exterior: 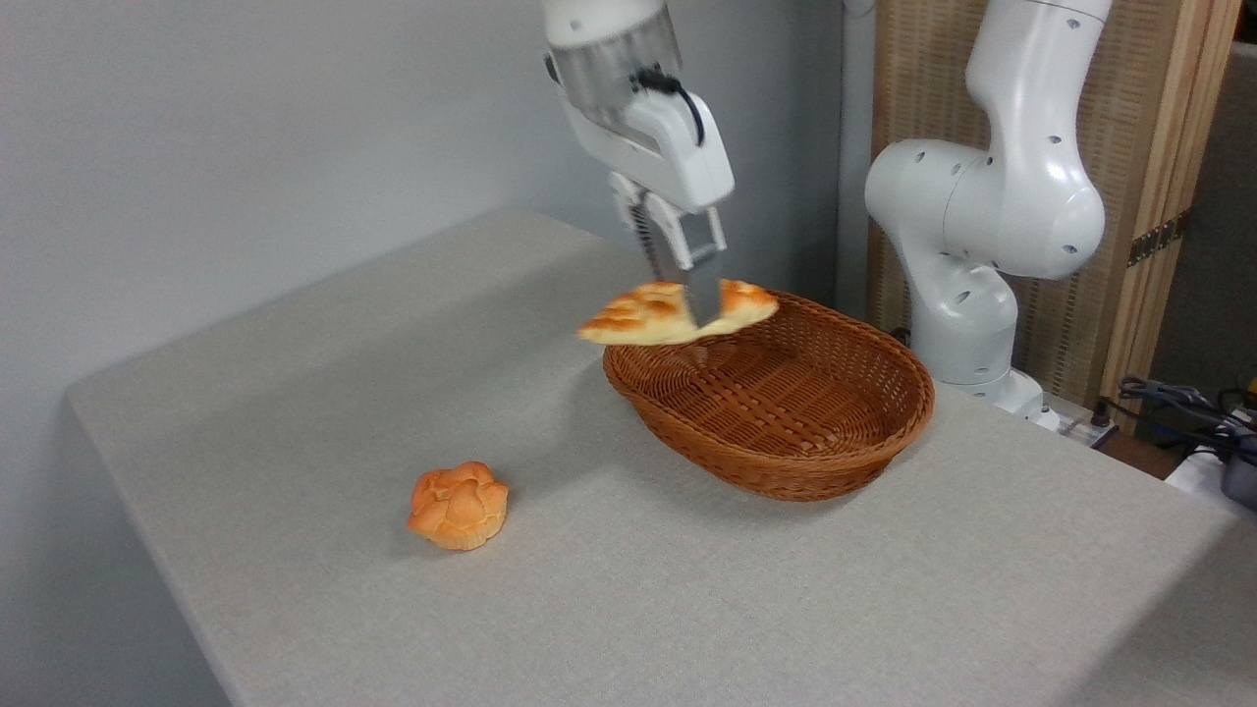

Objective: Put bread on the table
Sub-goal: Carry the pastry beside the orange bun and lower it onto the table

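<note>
I am holding the bread (648,316) pinched at its middle in the jaws, hanging level over the basket (786,462) rim's left edge, high enough to clear the wicker toward bare desk (295,412) near the bun (459,505).

Tabletop (687,609) matt, speckled grey, cloth-like weave; basket (786,432) brown woven wicker, slight sheen; bread (643,316) golden, glazed-looking browned crust; bun (459,505) orange, smooth knotted crust; arm (992,211) glossy white plastic shell; hand (687,285) with dull grey metal-looking fingers.
</note>
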Available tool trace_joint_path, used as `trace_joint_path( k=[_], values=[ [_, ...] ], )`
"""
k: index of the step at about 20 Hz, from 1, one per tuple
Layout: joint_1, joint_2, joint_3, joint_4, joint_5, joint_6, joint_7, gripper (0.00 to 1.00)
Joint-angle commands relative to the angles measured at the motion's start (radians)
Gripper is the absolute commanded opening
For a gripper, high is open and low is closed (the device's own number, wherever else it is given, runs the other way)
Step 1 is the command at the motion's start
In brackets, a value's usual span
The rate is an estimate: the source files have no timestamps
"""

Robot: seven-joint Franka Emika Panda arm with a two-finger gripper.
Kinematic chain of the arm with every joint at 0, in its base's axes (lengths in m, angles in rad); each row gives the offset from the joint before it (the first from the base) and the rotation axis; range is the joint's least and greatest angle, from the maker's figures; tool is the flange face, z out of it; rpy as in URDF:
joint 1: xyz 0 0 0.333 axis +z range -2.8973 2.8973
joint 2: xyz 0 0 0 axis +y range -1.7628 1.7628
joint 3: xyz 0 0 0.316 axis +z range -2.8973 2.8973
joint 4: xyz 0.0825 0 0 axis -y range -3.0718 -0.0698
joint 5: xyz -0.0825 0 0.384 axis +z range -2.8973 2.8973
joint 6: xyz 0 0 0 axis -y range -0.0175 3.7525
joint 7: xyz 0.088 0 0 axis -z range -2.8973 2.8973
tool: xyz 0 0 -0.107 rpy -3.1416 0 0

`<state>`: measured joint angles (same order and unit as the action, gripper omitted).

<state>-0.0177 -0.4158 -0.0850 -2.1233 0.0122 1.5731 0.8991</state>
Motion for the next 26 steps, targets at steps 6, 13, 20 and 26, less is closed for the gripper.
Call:
trace_joint_path(
  k=[6,13,20,26],
  values=[
    [-0.034,0.354,0.105,0.046,-0.014,0.436,-0.026,0.55],
    [-0.030,0.431,0.106,0.049,-0.034,0.469,-0.051,1.00],
    [-0.030,0.437,0.128,0.123,-0.130,0.464,-0.167,1.00],
    [-0.030,0.397,0.142,0.175,-0.118,0.429,-0.209,1.00]
  ],
)
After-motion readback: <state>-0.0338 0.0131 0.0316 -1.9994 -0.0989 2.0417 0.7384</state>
